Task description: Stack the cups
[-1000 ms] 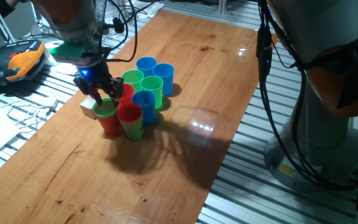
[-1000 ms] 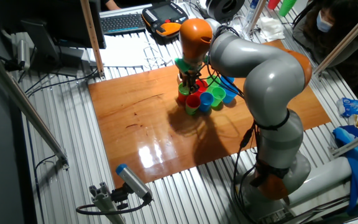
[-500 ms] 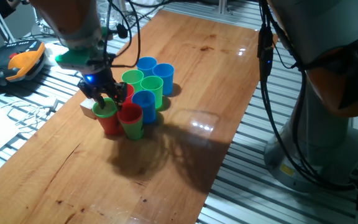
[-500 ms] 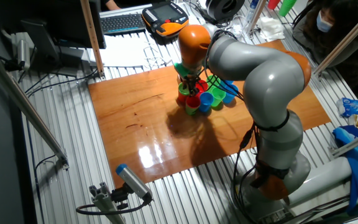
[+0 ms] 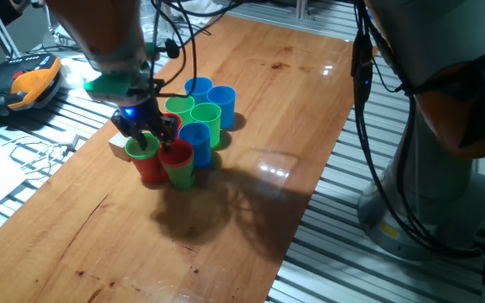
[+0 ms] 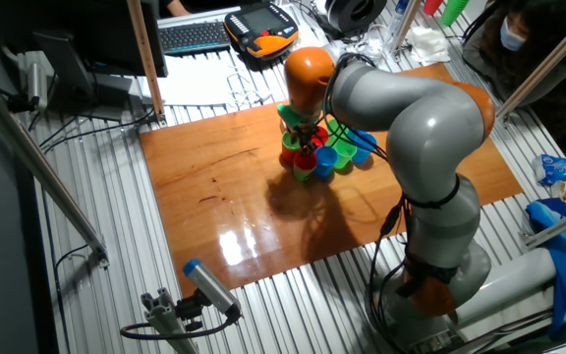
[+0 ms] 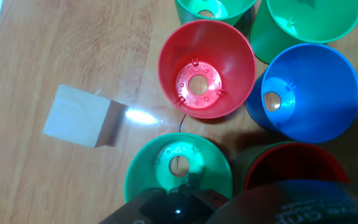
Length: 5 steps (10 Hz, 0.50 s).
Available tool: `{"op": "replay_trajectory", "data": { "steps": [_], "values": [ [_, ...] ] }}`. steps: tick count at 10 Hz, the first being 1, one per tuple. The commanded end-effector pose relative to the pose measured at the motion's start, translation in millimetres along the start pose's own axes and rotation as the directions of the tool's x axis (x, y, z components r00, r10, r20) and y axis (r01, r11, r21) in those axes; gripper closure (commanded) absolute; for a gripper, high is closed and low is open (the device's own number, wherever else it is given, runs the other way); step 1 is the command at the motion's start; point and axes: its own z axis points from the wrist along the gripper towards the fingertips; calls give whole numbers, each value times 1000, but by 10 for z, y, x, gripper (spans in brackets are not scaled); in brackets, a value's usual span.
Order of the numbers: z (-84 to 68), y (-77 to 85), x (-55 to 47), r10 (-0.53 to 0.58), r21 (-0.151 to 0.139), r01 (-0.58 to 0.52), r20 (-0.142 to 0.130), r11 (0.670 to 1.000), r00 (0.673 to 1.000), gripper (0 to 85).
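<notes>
Claw: your claw (image 5: 146, 135) sits at the rim of the green cup (image 5: 143, 148); you cannot tell whether it grips.
Green cup: nested atop a red cup (image 5: 150, 167), beside the wooden cube (image 5: 118, 147).
Cups: the cluster (image 5: 196, 118) stands mid-bench (image 5: 251, 210).

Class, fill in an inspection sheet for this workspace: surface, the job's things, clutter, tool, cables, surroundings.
Surface: wooden table, glossy, light glare.
Job's things: cups upright in one tight cluster, red, green, blue; a green cup sits in a red one, a red in a green.
Clutter: wooden cube beside the cluster, touching no cup.
Tool: low over the nested green cup; jaw state unclear.
Cables: black bundle along the arm; loose wires off the table.
Surroundings: pendant, keyboard, masked person.
</notes>
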Motion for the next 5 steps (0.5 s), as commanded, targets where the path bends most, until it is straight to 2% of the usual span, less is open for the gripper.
{"op": "replay_trajectory", "data": {
  "steps": [1, 2, 3, 4, 5],
  "values": [
    [33, -14, -6, -2, -8, 2, 2, 1000, 1000, 340],
    [66, -28, 7, -7, -16, 7, 7, 1000, 1000, 510],
    [74, -36, 15, -15, -19, 15, 8, 1000, 1000, 510],
    [77, -45, 12, -30, -26, 30, 4, 999, 1000, 850],
    [80, -57, 6, -47, -38, 46, -8, 998, 999, 850]
  ]
}}
